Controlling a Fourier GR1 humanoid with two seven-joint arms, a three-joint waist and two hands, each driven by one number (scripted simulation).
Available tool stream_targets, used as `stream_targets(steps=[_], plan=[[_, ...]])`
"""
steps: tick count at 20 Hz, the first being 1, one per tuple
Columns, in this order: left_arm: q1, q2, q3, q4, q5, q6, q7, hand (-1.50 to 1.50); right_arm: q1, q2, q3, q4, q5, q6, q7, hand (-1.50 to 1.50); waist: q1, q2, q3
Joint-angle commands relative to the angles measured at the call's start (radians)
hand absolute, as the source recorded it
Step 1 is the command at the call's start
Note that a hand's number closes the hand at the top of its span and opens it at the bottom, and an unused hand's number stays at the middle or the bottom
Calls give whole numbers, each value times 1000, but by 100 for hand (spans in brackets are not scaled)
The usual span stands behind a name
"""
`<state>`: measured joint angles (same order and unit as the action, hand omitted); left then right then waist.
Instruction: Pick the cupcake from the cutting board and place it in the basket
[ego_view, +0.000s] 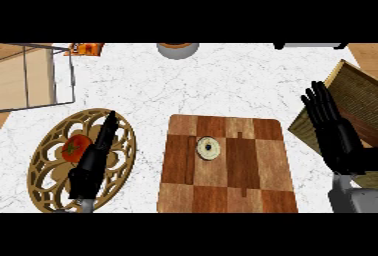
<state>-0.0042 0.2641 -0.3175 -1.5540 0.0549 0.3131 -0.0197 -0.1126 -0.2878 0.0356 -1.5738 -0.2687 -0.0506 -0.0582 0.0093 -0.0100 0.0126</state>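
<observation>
We see the L hand (91, 161) edge-on over the basket (32, 170), fingers straight, holding nothing, partly hiding a tomato (71, 149). R hand (332, 127) at the right edge, fingers straight up, empty. The cupcake (209, 148) – pale round top, dark centre – sits mid cutting board (251, 175).

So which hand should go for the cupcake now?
Probably left: left hand hangs open over the round basket, and the cupcake sits left of the cutting board's middle. The right hand is open beyond the board's other edge.
</observation>
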Motion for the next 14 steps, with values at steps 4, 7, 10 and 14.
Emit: stream_targets(steps=[4, 7, 10, 14], plan=[[-24, -28, 85, -98, 28, 39, 11, 0, 36, 108, 145, -268, 188, -209, 103, 150, -14, 4, -14], [-3, -58, 83, -90, 94, -3, -32, 0, -15, 19, 343, -242, 386, -91, 2, 150, 26, 1, -20], [-35, -54, 101, -113, 110, 0, 18, 0, -20, 215, 548, -138, 622, -310, 69, -150, 23, 4, -18], [-52, -40, 138, -81, 130, -19, 0, 0, -43, 284, 616, -46, 743, -653, 221, -150, 11, 6, -17]])
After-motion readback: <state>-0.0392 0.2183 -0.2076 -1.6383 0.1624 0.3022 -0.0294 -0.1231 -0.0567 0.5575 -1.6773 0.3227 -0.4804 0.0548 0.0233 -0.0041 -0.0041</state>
